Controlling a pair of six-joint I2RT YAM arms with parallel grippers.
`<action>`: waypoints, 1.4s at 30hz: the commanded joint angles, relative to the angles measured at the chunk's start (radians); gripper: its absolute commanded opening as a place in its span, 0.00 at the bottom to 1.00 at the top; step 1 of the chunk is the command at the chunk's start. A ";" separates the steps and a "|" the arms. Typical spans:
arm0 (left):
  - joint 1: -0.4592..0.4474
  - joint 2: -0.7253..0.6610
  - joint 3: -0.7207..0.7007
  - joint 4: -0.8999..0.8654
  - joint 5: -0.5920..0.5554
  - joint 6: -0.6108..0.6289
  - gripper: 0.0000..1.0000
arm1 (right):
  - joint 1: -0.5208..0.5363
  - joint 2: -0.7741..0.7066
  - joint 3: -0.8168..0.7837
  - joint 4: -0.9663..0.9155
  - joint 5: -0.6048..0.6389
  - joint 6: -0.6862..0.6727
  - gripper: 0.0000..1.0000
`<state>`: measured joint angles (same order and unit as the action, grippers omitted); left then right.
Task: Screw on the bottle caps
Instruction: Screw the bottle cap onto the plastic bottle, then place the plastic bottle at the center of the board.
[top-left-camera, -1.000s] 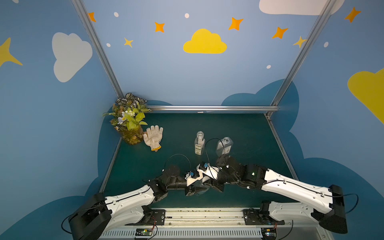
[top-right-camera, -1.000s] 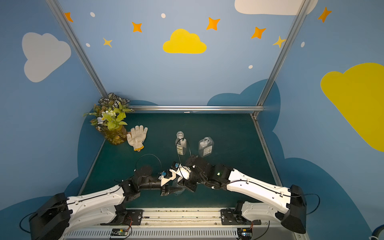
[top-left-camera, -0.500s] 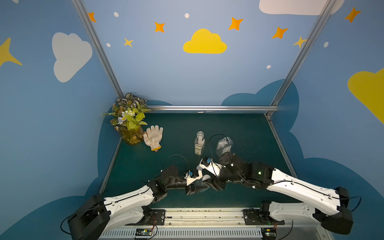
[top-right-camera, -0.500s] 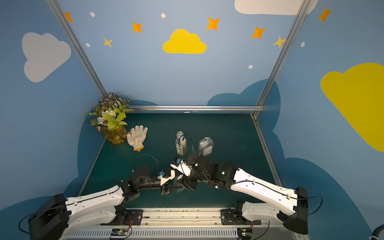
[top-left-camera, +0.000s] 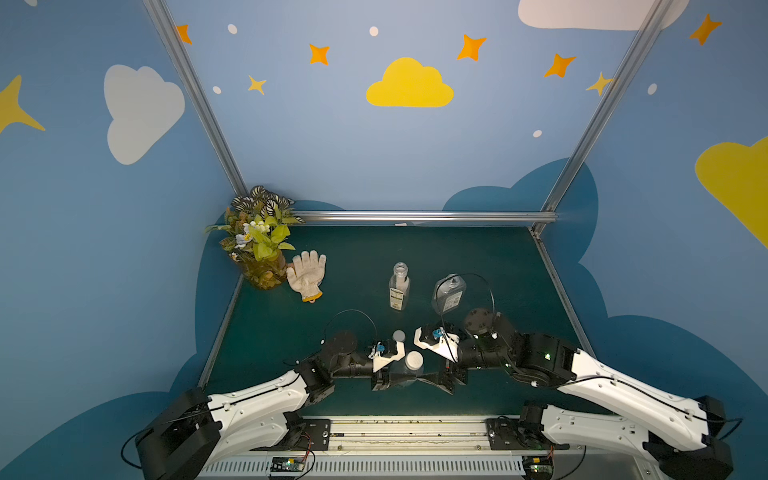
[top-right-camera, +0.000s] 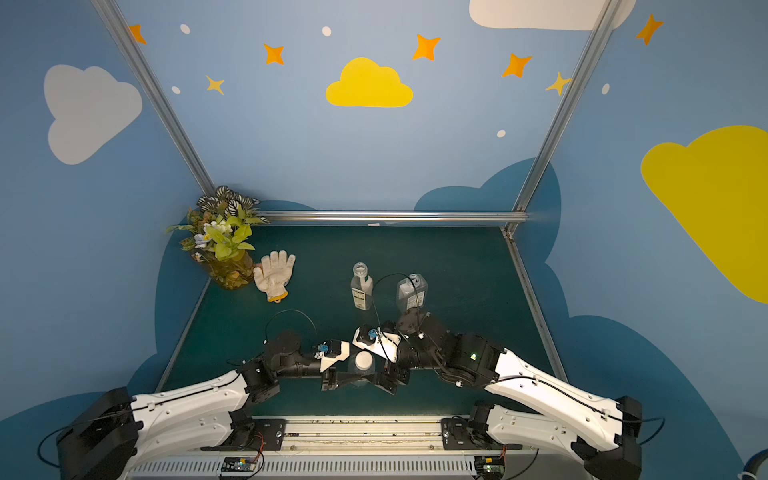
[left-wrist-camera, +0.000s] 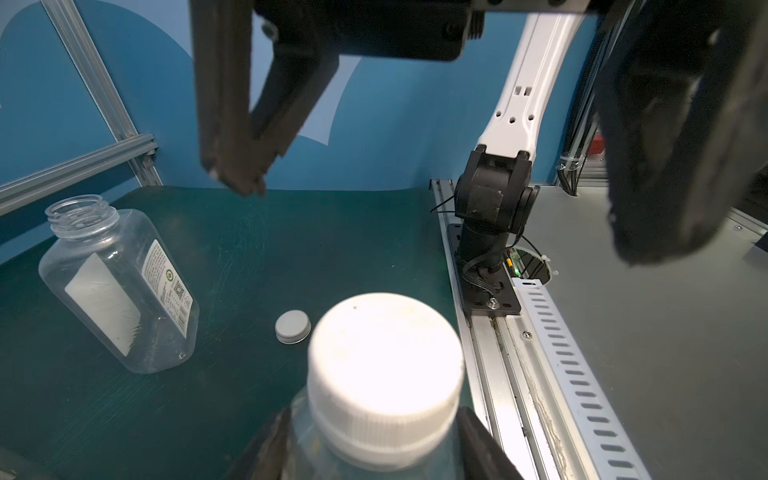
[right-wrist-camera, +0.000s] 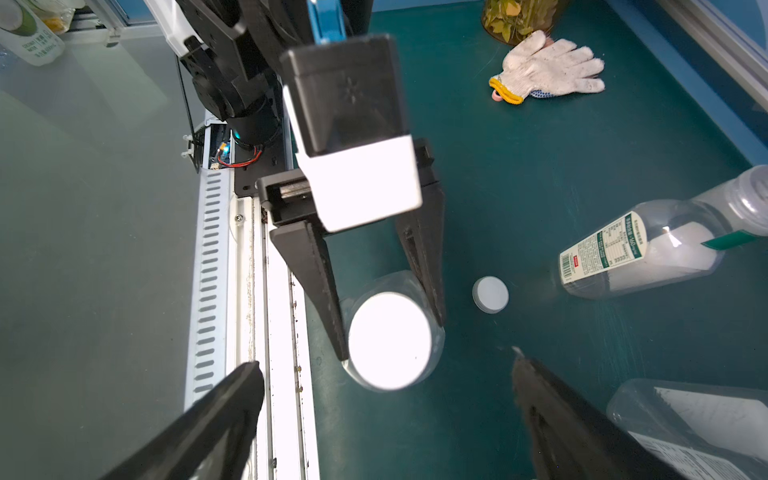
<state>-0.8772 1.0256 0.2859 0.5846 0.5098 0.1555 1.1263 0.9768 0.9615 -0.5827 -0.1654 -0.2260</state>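
Blue walls painted with clouds and stars close in a dark green surface (top-left-camera: 498, 270); by my reckoning the job stands about a third done. The left fingers (right-wrist-camera: 316, 282) clamp the round bottle (left-wrist-camera: 311, 440) near the front rail, and a white cap (left-wrist-camera: 384, 374) sits on its neck; the right fingers (left-wrist-camera: 228, 124) hang spread wide over it, touching nothing. The slim bottle (top-left-camera: 399, 286) and the flat-sided bottle (top-left-camera: 451, 297) stand open-necked further back; one loose cap (top-left-camera: 399, 334) lies between them and the arms. Whether the seated cap is fully tight I cannot tell (its threads are covered); a third cap shows nowhere, perhaps hidden beneath the arms.
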 joint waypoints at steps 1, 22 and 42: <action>-0.003 -0.008 0.002 0.023 0.021 0.002 0.03 | -0.005 0.026 -0.016 0.073 0.007 -0.006 0.98; -0.002 -0.027 -0.004 0.020 0.003 0.004 0.03 | -0.004 0.115 -0.043 0.095 -0.040 -0.010 0.50; -0.004 -0.271 -0.082 -0.062 -0.414 -0.029 0.79 | -0.026 0.291 0.174 0.128 0.143 0.022 0.02</action>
<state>-0.8772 0.8143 0.2119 0.5594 0.2523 0.1356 1.1229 1.2270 1.0649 -0.4793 -0.1215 -0.2375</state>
